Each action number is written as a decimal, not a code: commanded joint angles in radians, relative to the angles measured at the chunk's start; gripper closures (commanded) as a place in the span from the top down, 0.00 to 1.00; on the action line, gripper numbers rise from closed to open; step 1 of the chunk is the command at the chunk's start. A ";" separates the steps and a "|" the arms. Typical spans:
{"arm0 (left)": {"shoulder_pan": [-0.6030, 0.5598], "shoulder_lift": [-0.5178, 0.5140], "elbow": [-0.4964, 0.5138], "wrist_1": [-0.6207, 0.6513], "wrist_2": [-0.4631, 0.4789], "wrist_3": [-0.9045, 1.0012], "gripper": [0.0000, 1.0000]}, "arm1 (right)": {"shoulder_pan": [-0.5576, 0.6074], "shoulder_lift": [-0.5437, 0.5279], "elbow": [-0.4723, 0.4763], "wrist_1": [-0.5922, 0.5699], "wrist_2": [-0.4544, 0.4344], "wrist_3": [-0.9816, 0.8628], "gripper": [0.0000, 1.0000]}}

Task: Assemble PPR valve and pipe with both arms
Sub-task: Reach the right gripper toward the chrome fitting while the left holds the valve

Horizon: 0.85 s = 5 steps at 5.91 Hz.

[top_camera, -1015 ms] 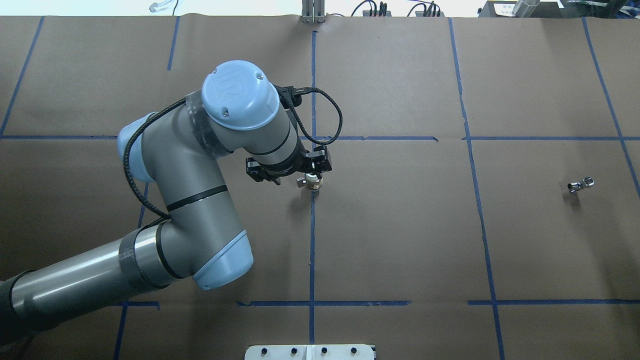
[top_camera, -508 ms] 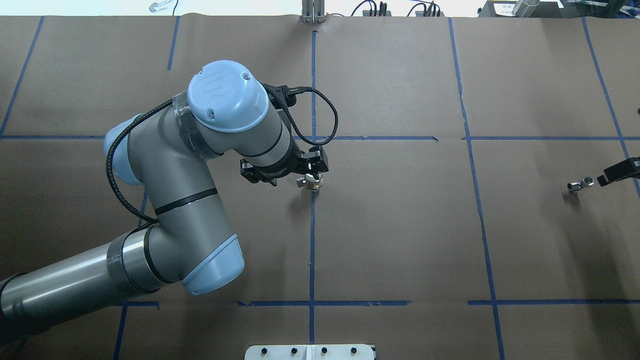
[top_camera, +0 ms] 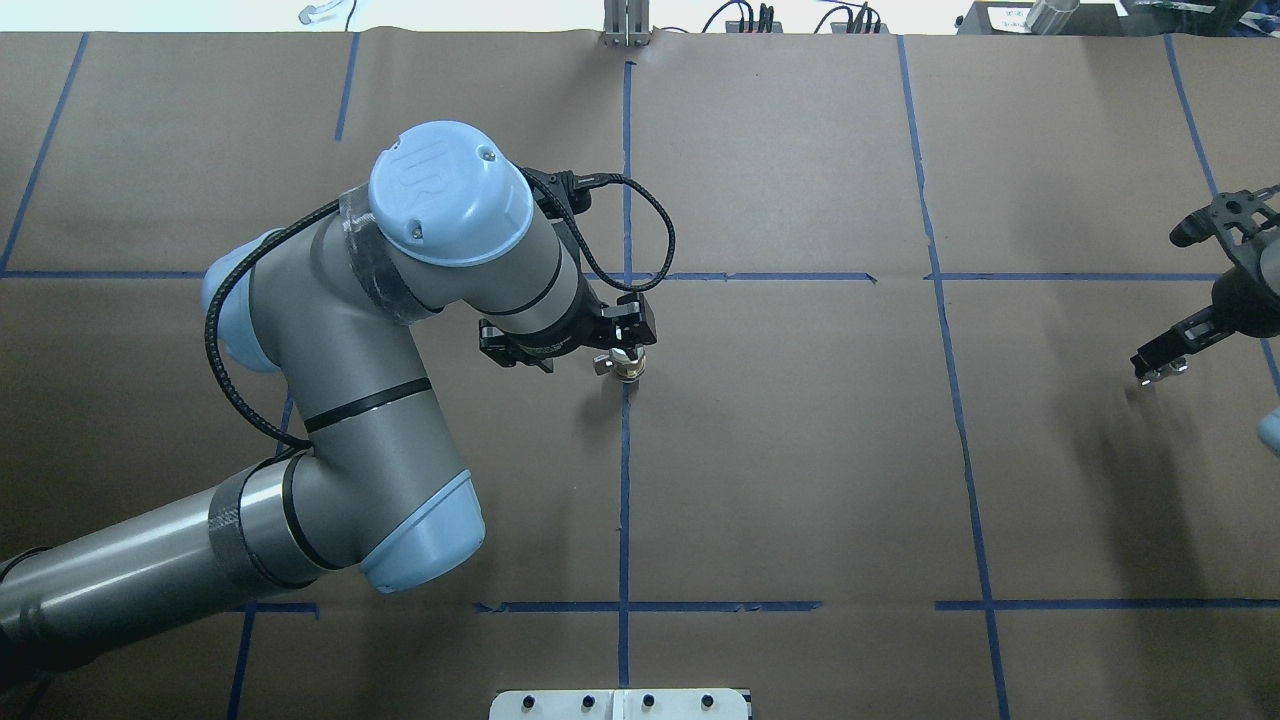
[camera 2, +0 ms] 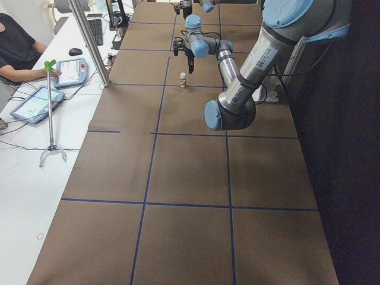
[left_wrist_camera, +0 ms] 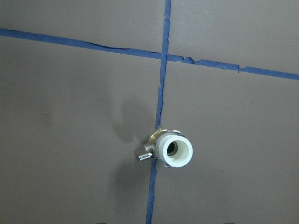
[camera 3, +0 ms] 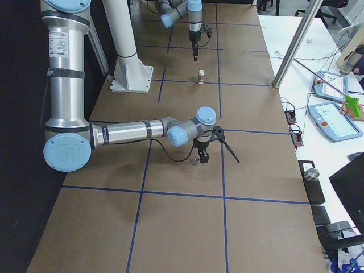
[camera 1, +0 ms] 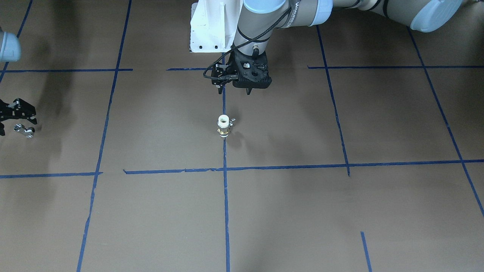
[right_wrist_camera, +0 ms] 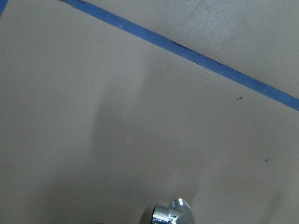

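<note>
The PPR valve [camera 1: 224, 126] stands upright on a blue tape line, white open end up, metal nub to the side. It shows in the overhead view [top_camera: 627, 367] and the left wrist view [left_wrist_camera: 171, 149]. My left gripper [camera 1: 247, 91] hangs above it, apart from it, empty and apparently open. The chrome pipe [camera 1: 24, 130] lies on the table at the right side. My right gripper [top_camera: 1160, 300] is open wide over it, one finger [top_camera: 1165, 350] just above the pipe [right_wrist_camera: 170, 213]. I cannot tell whether it touches.
Brown paper with blue tape lines [top_camera: 624, 480] covers the table. The white robot base [camera 1: 211, 26] stands at the near edge. Operators' tablets and cables [camera 3: 333, 116] lie past the far edge.
My right gripper has come in from the right edge and now sits over the pipe. My left arm shifted slightly left and stays above the valve. Valve and pipe have not moved.
</note>
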 commanded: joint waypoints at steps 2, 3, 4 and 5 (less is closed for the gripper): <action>-0.001 0.002 -0.001 -0.003 0.000 0.000 0.88 | 0.000 -0.036 0.009 0.000 0.004 -0.255 0.95; -0.002 0.002 -0.001 -0.003 0.002 0.000 0.88 | 0.000 -0.036 0.001 -0.001 -0.005 -0.330 0.93; -0.003 0.006 -0.020 -0.002 0.002 0.002 0.88 | 0.000 -0.036 0.000 -0.003 -0.008 -0.366 0.92; -0.005 0.020 -0.033 -0.003 0.002 0.002 0.88 | -0.001 -0.030 0.000 -0.005 -0.008 -0.384 0.91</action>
